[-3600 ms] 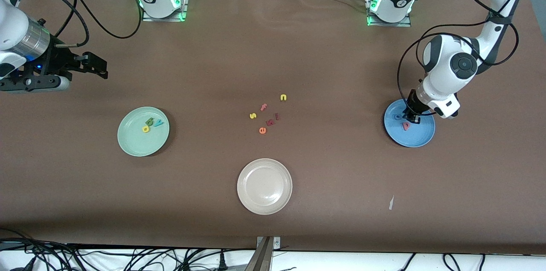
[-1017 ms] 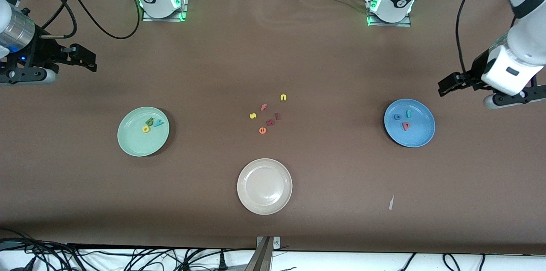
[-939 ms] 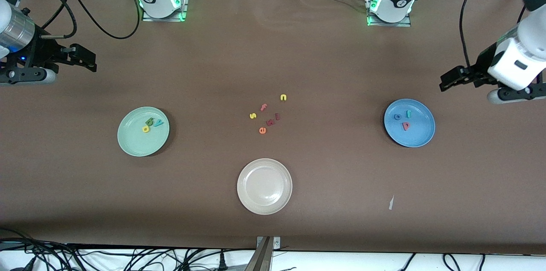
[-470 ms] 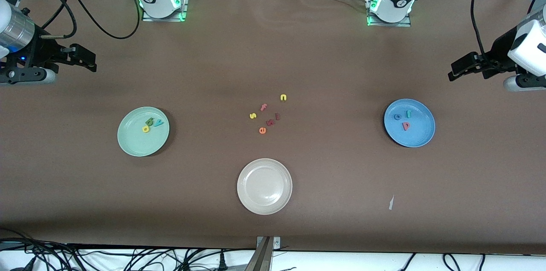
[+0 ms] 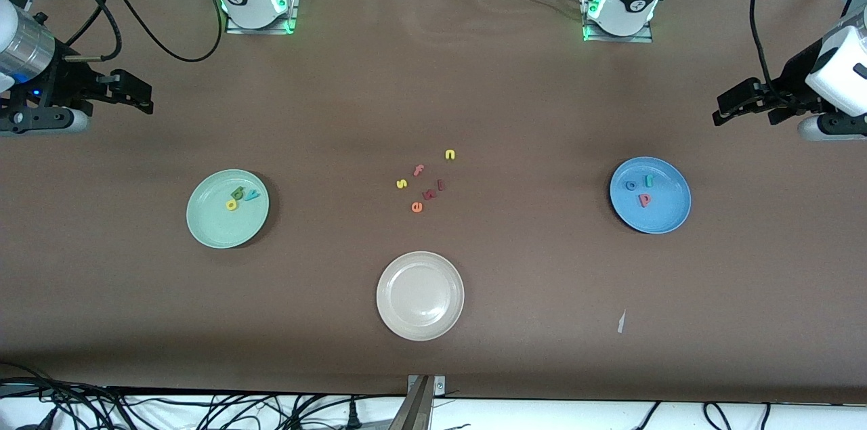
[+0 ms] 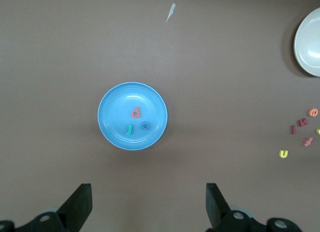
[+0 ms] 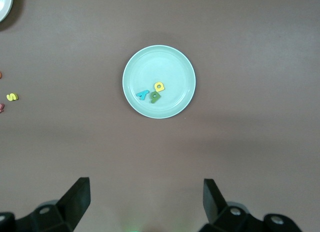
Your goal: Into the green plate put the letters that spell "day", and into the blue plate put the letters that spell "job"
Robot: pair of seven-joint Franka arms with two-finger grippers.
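Tabletop at a late stage of the sorting task. Green plate (image 5: 227, 208) toward the right arm's end of the tabletop, carrying the yellow a (image 5: 231, 204), green d (image 5: 238, 193) and teal y (image 5: 251, 196) bunched together near its centre. Blue plate (image 5: 650, 195) toward the left arm's end, carrying the blue o (image 5: 631, 185), teal j (image 5: 648, 180) and pink-red b (image 5: 645, 200), set slightly apart from one another. Beige-white plate (image 5: 420, 295) bare, near the tabletop's front edge. Leftover letters (image 5: 423, 183) scattered at mid-table, between the two coloured plates; some too small to name with confidence.

Left gripper (image 5: 726, 105) raised over the left arm's end of the tabletop, fingers spread wide and empty; blue plate centred below in the left wrist view (image 6: 132, 116). Right gripper (image 5: 139, 97) raised over the right arm's end, fingers likewise spread and empty; green plate centred below in the right wrist view (image 7: 159, 81). Both arms waiting.

Governing relation: each word's letters lying inside the plate nearest to its own arm, straight out from the parted fingers, with nothing between fingers and plate. Judged complete: all six task letters apparently placed, no further pick required, only withdrawal remaining at most.
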